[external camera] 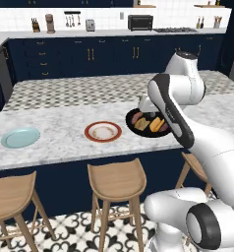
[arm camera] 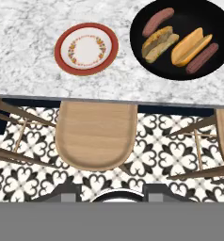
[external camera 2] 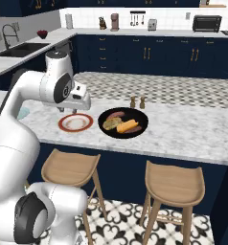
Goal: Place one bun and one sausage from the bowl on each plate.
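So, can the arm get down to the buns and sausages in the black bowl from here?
Probably yes. The bowl lies uncovered on the counter, with two buns and two sausages exposed. The red-rimmed plate sits apart beside it. The gripper is short of the counter, empty, so it needs a move forward and to the right.

Both base views look forward and down from behind; the hand view looks straight down; all share the table [external camera: 60, 142] and bowl [arm camera: 180, 70].

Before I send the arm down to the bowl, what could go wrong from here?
1. In the black bowl the two buns and two sausages lie packed side by side, so a pinch may catch two.
2. The light blue plate sits far beyond the red-rimmed plate, a long carry.
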